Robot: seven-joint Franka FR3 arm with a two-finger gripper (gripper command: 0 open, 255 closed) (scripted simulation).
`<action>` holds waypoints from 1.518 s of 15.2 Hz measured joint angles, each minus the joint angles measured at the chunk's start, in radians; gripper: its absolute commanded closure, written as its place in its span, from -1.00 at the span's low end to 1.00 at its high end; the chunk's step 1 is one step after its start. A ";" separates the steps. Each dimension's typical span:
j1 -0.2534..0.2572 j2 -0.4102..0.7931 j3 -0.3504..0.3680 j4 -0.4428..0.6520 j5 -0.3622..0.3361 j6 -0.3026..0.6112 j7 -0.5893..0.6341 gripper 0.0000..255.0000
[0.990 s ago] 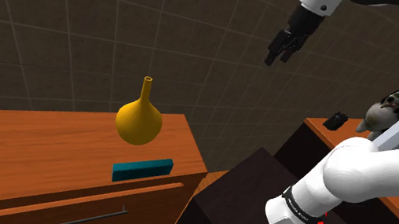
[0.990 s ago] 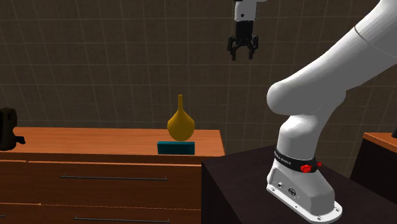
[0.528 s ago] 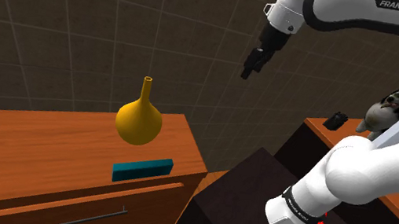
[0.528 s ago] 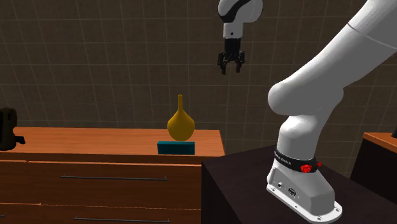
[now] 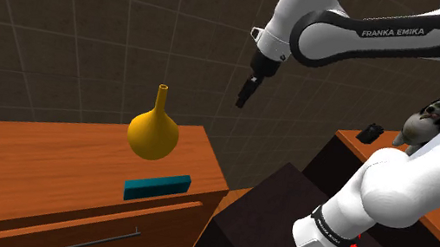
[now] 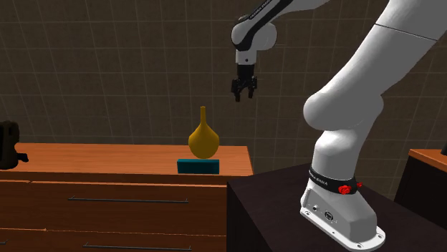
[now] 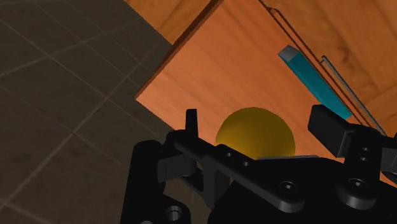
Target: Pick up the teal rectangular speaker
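Observation:
The teal rectangular speaker (image 5: 157,187) (image 6: 198,167) (image 7: 315,83) lies flat at the front edge of a wooden dresser top (image 5: 31,150) (image 6: 93,153) (image 7: 216,70). Just behind it stands a mustard-yellow, long-necked vase (image 5: 153,133) (image 6: 203,139) (image 7: 254,132). My gripper (image 5: 241,102) (image 6: 243,97) (image 7: 259,121) hangs high in the air, above and behind the dresser's end and well apart from the speaker. It points downward, and its fingers stand apart with nothing between them. In the wrist view the vase sits under the hand, with the speaker beyond it.
The dark stand (image 5: 276,217) (image 6: 286,207) stands a little apart from the dresser's end. A second wooden surface (image 5: 355,145) at the shoulder view's right carries a small black item (image 5: 370,132) and a cat-like figure (image 5: 427,119). A dark object (image 6: 8,144) sits at the dresser's far end.
The arm has swung the gripper down and toward the shoulder view's left, nearer to the dresser and vase. The fingers stayed open; speaker and vase have not moved.

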 measured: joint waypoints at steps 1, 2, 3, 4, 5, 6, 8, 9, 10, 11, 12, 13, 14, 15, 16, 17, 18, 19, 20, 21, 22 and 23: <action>0.010 0.025 0.005 -0.007 0.001 0.031 -0.015 -1.00; 0.019 0.044 0.008 -0.017 0.003 0.060 -0.032 -1.00; 0.028 0.071 0.012 -0.016 0.003 0.086 -0.049 -1.00; 0.038 0.097 0.018 -0.020 0.004 0.115 -0.062 -1.00; 0.047 0.134 0.025 -0.014 0.003 0.145 -0.074 -1.00; 0.056 0.164 0.032 -0.021 0.002 0.181 -0.087 -1.00; 0.072 0.221 0.044 -0.021 -0.001 0.238 -0.115 -1.00; 0.079 0.257 0.049 -0.012 -0.004 0.264 -0.130 -1.00; 0.086 0.277 0.052 -0.023 -0.005 0.293 -0.148 -1.00; 0.093 0.309 0.060 -0.013 -0.009 0.314 -0.160 -1.00; 0.103 0.335 0.069 -0.014 -0.013 0.341 -0.168 -1.00; 0.111 0.372 0.079 -0.009 -0.020 0.371 -0.172 -1.00; 0.118 0.406 0.086 -0.001 -0.027 0.395 -0.183 -1.00; 0.124 0.441 0.092 0.016 -0.036 0.412 -0.194 -1.00; 0.130 0.466 0.097 0.020 -0.043 0.432 -0.207 -1.00; 0.138 0.493 0.105 0.019 -0.052 0.458 -0.213 -1.00; 0.142 0.532 0.109 0.032 -0.067 0.483 -0.223 -1.00; 0.151 0.562 0.115 0.033 -0.080 0.509 -0.226 -1.00; 0.161 0.601 0.120 0.046 -0.099 0.533 -0.225 -1.00; 0.168 0.629 0.123 0.053 -0.112 0.551 -0.233 -1.00; 0.178 0.659 0.126 0.061 -0.129 0.570 -0.236 -1.00; 0.187 0.687 0.129 0.067 -0.145 0.590 -0.240 -1.00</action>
